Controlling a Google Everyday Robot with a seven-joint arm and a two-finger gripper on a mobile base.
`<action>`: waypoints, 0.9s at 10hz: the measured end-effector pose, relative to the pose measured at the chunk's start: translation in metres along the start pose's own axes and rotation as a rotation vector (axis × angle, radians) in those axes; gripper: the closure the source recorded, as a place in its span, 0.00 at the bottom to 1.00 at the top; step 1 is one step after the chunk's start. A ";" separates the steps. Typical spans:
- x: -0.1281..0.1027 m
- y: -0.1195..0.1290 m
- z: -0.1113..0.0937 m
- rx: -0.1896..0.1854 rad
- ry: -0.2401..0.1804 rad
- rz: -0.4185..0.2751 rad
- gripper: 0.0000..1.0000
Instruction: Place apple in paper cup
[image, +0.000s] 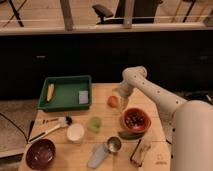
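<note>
While its body stands off the table's right side, the white arm (152, 92) rises to a bent elbow over the far edge of the wooden table (102, 109), and the forearm drops steeply toward the top. The gripper (120, 96) sits low over the wood at the far middle of the table. Its fingers are spread wide with nothing between them.

Counts, largest first, all placed from the gripper:

- Tray: one, green (66, 94), well off to the left as I face the table. It holds one long yellow item (50, 91) at its far end from the gripper and one grey-blue sponge (83, 96) at the near end.
- Bowls: two. The orange-brown bowl (135, 120), filled with dark round fruits, is near the gripper, toward me and a little right. The dark maroon bowl (41, 153) is well apart, at the near left corner.
- Cups: three. The paper cup (75, 132), white and upright, is well apart, toward me and left. The pale green cup (94, 123) stands just beside it on the gripper's side. The metal measuring cup (114, 144) is almost straight toward me.
- Apple: one (113, 101), orange-red, lying on the table just beside the gripper, on its left. I cannot tell whether they touch.
</note>
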 end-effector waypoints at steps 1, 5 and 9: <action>-0.002 -0.001 0.002 -0.005 -0.003 -0.005 0.20; -0.003 -0.002 0.007 -0.019 -0.010 -0.011 0.20; -0.001 -0.001 0.010 -0.033 -0.013 -0.016 0.20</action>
